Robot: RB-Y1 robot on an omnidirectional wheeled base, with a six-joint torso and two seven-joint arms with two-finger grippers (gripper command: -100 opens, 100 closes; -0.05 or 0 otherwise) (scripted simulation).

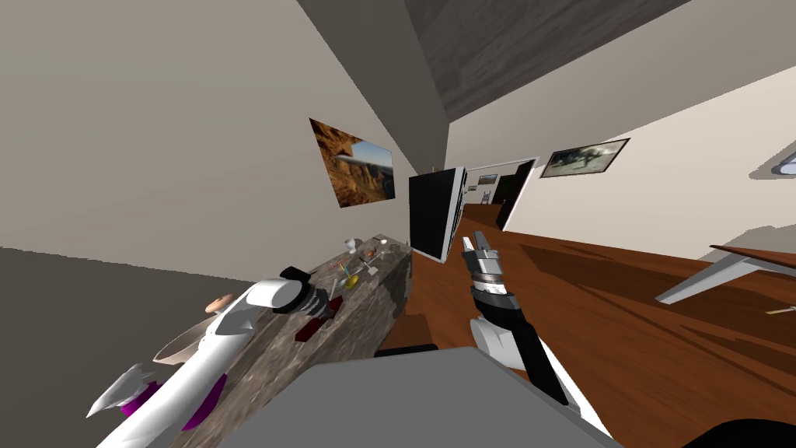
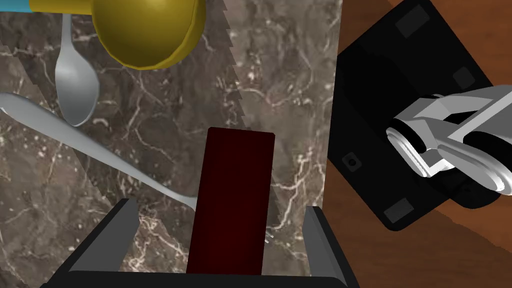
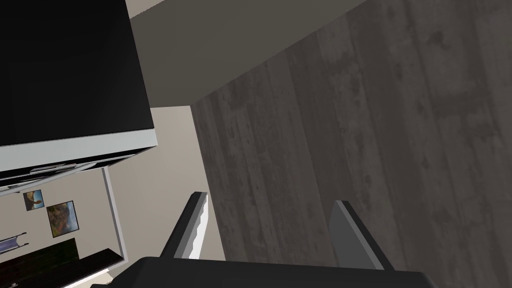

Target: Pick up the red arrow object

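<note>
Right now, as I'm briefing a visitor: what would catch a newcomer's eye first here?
The dark red block lying on the marble counter, between the left hand's open fingers with a gap each side. Beyond it sit a yellow round thing and a spoon; a fork lies partly under the block. The right hand hangs open over the wood floor.

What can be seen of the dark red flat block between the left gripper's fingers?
The dark red flat block is a matte, oblong slab with a squared far end, its near end hidden by the gripper body. It lies flat on the brown veined marble counter, running lengthwise out from between the fingers of the open left gripper, which stand clear of both sides. A long grey utensil handle runs under one long edge.
</note>
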